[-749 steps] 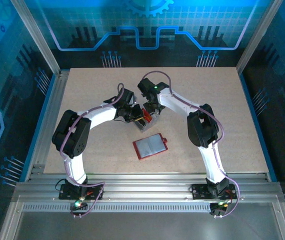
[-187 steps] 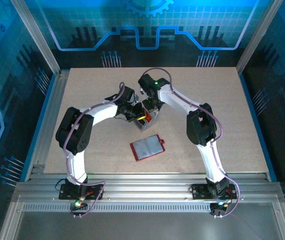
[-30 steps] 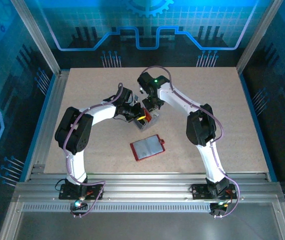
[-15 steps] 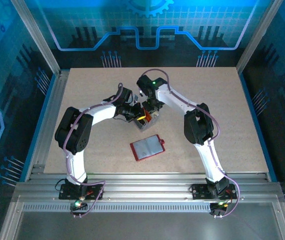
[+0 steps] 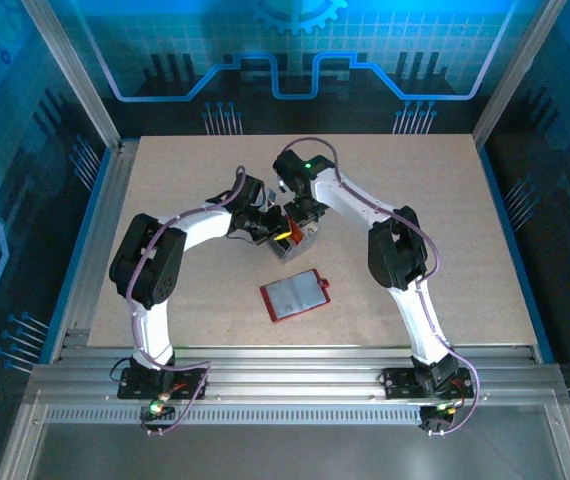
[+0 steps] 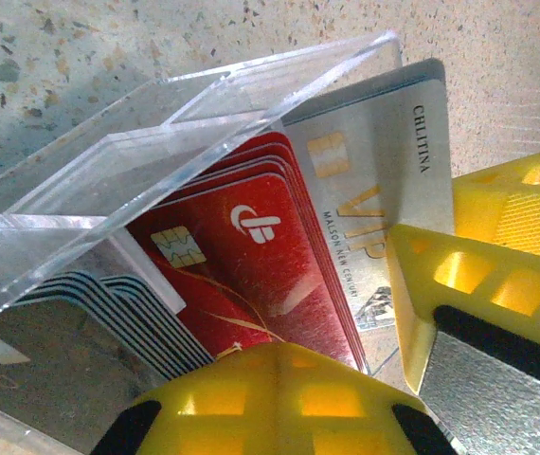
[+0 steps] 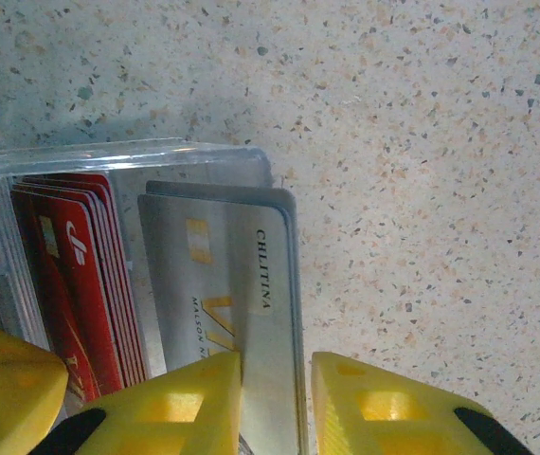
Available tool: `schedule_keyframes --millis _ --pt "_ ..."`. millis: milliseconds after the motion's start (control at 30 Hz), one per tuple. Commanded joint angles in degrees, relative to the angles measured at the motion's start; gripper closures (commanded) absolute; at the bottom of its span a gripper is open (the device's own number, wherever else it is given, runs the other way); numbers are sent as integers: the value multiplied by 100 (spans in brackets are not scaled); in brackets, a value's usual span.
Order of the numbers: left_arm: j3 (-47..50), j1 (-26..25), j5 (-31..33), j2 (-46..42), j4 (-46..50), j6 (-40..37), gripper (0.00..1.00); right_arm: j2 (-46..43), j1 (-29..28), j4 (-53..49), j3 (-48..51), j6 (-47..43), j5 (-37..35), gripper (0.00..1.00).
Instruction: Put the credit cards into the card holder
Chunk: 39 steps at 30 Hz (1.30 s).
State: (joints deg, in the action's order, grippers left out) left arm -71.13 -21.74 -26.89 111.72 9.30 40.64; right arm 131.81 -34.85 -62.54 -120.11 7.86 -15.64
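Note:
The card holder [image 5: 298, 294], a red wallet, lies open on the table in front of both arms, its grey sleeves up. Behind it stands a clear plastic box [image 5: 293, 240] with the credit cards upright in it: red ones [image 6: 251, 256], dark striped ones [image 6: 109, 313] and silver ones [image 7: 223, 275]. My right gripper [image 7: 275, 365] reaches down over the box's end, its yellow fingers closing on the silver VIP card [image 6: 374, 190]. My left gripper [image 6: 284, 349] is at the box's near side, fingers pressed together in front of the red cards [image 7: 71, 284].
Bare speckled tabletop [image 5: 435, 220] surrounds the box and wallet. Aluminium frame rails [image 5: 285, 370] run along the near edge, and the enclosure's posts stand at the table's sides. The two wrists [image 5: 280, 215] crowd close together over the box.
My right gripper's fingers have narrowed around the silver card. Both arms and the wallet have stayed where they were.

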Motion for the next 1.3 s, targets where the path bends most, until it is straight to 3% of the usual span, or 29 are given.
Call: schedule_keyframes --millis 0,600,933,1267 --pt "258 152 448 271 608 74 99 -191 49 -124 -21 -44 -317 73" --pt "276 162 448 284 595 75 99 -340 54 -161 -38 -62 -284 78" --pt "276 163 448 306 595 76 99 -375 23 -214 -65 -99 -144 91" --pt "276 170 431 315 595 75 99 -475 -2 -306 -31 -82 347 94"
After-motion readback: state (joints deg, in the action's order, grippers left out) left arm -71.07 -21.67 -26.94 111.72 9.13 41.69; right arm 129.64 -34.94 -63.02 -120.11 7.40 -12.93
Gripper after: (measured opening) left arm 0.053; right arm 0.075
